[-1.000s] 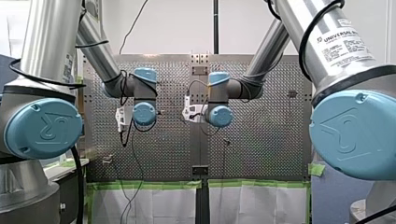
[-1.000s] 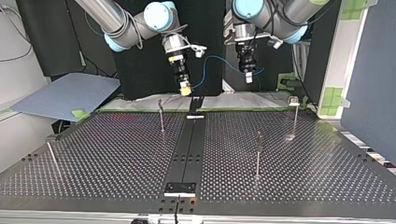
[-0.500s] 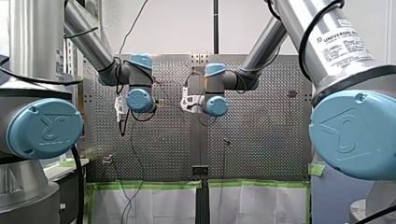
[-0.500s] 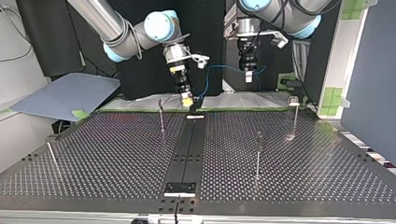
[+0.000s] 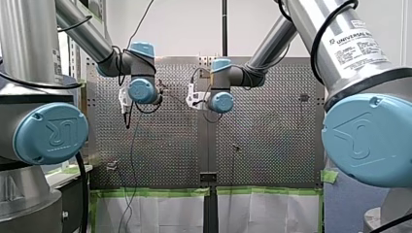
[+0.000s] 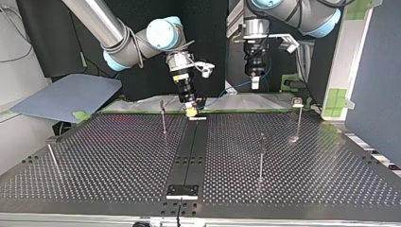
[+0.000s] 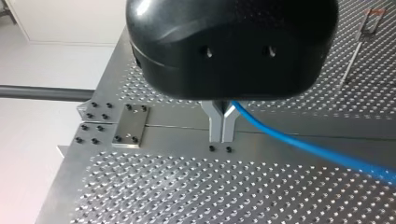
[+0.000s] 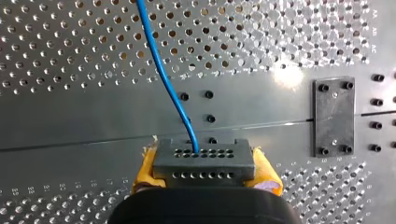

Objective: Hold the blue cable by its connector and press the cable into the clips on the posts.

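My right tool (image 8: 205, 181), clenched on the dark grey perforated connector (image 8: 204, 156), and my left tool (image 7: 222, 127), pinching the thin blue cable (image 7: 299, 145), hold it above the perforated metal counter (image 6: 118, 156), not yet in the clips of the thin metal posts (image 6: 260, 156). If the arms pull apart too strongly, the cable may slip out of the left tool.

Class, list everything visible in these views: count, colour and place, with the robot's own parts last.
perforated table: one, metal, under everything.
posts: three upright, metal, spread over the table; a fourth thin rod leans at the top view's left.
blue cable: one, between the two grippers.
connector: one, dark grey, at the cable's end.
sheet: one, blue-grey, top view's left.
green tape: pieces, table's far edge.
left gripper: one, black, fingers shut on the cable.
right gripper: one, yellow pads, shut on the connector.
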Controlling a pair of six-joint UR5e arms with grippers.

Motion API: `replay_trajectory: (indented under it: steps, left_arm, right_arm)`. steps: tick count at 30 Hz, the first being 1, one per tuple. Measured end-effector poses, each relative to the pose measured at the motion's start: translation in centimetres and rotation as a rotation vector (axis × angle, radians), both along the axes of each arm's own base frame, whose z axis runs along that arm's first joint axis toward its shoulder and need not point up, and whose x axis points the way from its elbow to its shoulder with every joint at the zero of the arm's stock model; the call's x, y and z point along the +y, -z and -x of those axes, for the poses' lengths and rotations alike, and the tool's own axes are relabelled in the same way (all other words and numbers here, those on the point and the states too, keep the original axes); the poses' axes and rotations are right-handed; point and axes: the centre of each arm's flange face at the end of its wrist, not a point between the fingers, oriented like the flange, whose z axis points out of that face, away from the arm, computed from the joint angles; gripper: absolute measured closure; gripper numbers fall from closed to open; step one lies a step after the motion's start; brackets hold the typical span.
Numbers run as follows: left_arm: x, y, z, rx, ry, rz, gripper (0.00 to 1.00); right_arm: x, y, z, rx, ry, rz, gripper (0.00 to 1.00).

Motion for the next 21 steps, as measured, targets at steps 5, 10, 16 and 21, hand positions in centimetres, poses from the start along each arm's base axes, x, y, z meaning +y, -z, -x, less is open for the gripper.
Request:
replay_trajectory:
  steps: [5,10,16,21]
  left_arm:
    - [0.2,-1.1,-1.0,0.001,-0.014,-0.002,0.99]
    - [0.7,-2.0,-2.0,0.007,-0.045,-0.005,0.99]
    - [1.2,-2.5,-3.4,0.018,-0.071,-0.010,0.99]
    - [1.2,-2.8,-4.5,0.022,-0.073,-0.008,0.99]
  right_arm:
    - [0.4,-0.6,-0.6,0.016,-0.009,0.008,1.00]
    - [0.6,-1.5,-1.3,0.016,-0.018,0.015,1.00]
    - [0.5,-2.6,-2.0,0.005,-0.025,0.025,1.00]
    - [0.5,-3.3,-2.4,-0.009,-0.029,0.030,1.00]
